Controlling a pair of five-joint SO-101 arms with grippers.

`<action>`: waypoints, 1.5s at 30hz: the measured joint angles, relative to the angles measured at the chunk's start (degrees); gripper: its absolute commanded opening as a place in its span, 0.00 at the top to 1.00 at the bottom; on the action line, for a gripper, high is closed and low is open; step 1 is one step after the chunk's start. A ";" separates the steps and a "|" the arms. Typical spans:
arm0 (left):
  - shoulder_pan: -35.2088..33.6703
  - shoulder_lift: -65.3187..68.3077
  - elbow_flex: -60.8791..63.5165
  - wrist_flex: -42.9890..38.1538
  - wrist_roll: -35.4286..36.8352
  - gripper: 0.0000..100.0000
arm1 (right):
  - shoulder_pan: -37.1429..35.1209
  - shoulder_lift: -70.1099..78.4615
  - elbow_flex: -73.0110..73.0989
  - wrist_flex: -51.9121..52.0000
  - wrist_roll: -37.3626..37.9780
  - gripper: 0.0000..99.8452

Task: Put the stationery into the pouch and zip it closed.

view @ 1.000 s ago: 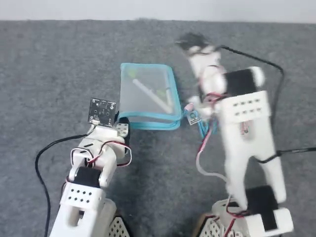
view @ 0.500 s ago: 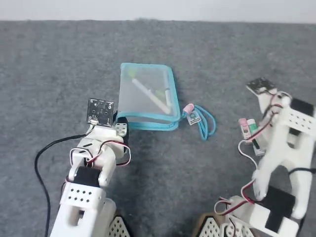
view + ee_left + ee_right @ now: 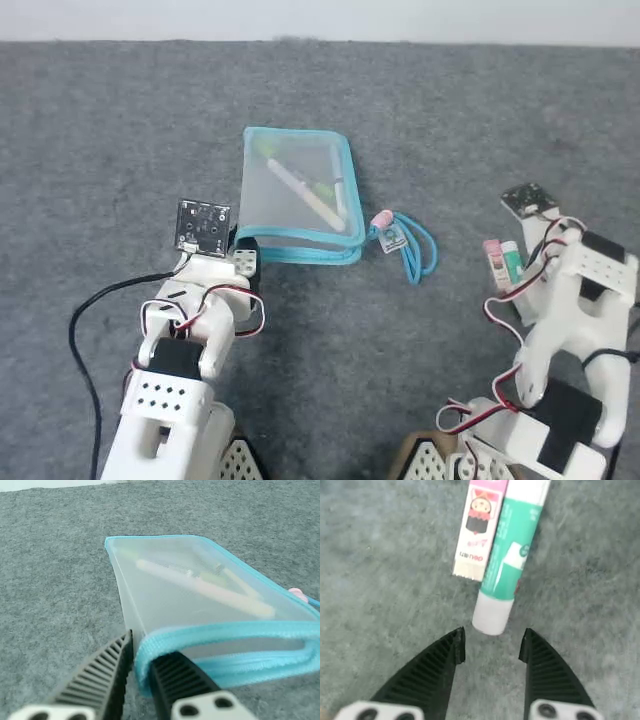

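Observation:
A translucent pouch (image 3: pixel 298 197) with a blue zip border lies on the grey felt, with several pens inside it (image 3: pixel 200 582). My left gripper (image 3: pixel 140 662) is shut on the pouch's near blue edge (image 3: pixel 247 250). The zip pull with its blue cord (image 3: pixel 408 245) lies to the pouch's right. Farther right, a pink eraser box (image 3: pixel 492 262) and a green-and-white glue stick (image 3: pixel 512 262) lie side by side. My right gripper (image 3: pixel 492 642) hangs open just short of the glue stick (image 3: pixel 512 555) and the eraser box (image 3: pixel 479 527), touching neither.
Grey felt covers the table (image 3: pixel 120 120). Both arms' bases and their cables (image 3: pixel 85 340) take up the near edge. Open felt lies to the pouch's left and beyond it.
The right arm has swung from beside the pouch to the right side, then settled lower over the eraser box and glue stick. The left gripper has kept its hold on the pouch.

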 measured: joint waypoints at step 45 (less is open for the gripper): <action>0.00 0.00 0.00 0.00 0.00 0.99 | -21.54 -31.82 -2.90 21.98 -6.77 0.99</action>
